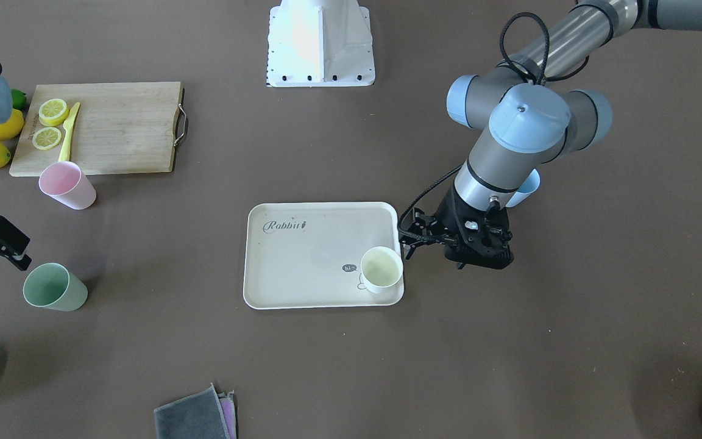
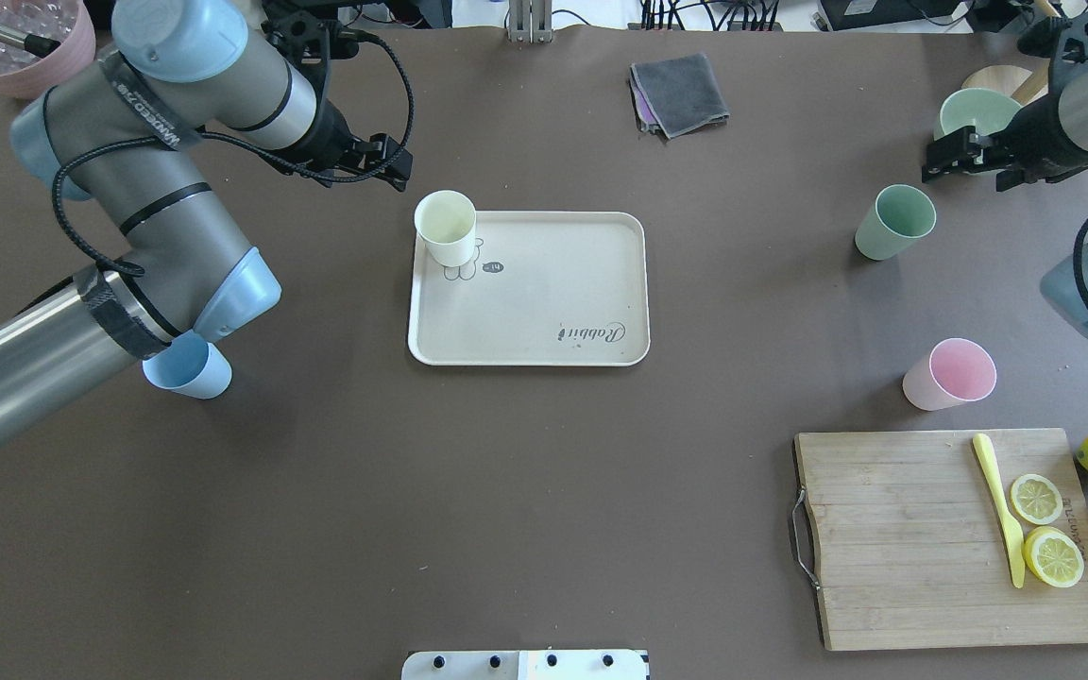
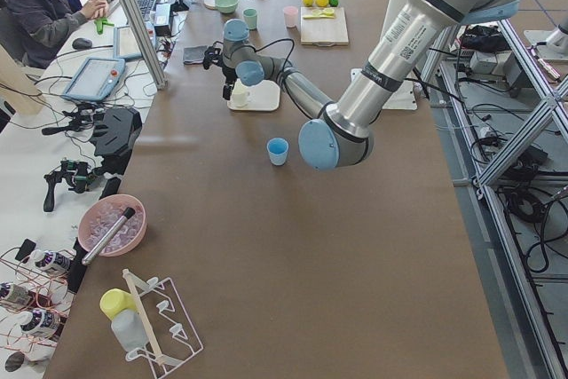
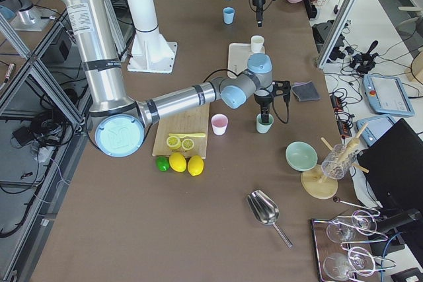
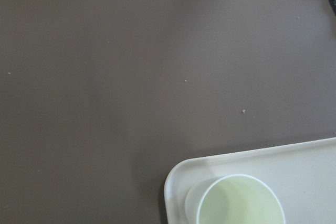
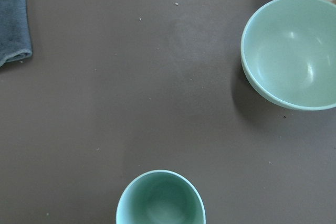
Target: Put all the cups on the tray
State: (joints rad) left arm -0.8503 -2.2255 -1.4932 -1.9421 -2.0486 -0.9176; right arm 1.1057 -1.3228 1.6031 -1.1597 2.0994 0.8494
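Cups first, working outward from the robot's side of the table (image 2: pixel 544 491). The light blue cup (image 2: pixel 190 370) stands nearest, tucked right under the elbow of the left arm (image 2: pixel 176 236). The pink cup (image 2: pixel 950 374) stands well off to the other side, just beyond the cutting board (image 2: pixel 931 538). Between them the tray (image 2: pixel 544 312) holds only the cream cup (image 2: pixel 446 227), upright in its far corner close to the rim. The left gripper (image 1: pixel 409 241) hangs just beside that corner, jaws spread and empty, and a careless swing could clip the cream cup or topple the blue one. Farther right, the green cup (image 2: pixel 893 222) stands on the table, with the right gripper (image 2: pixel 943 162) above and just beyond it, apparently spread too (a green bowl (image 2: pixel 978 109) sits close behind, easy to bump).
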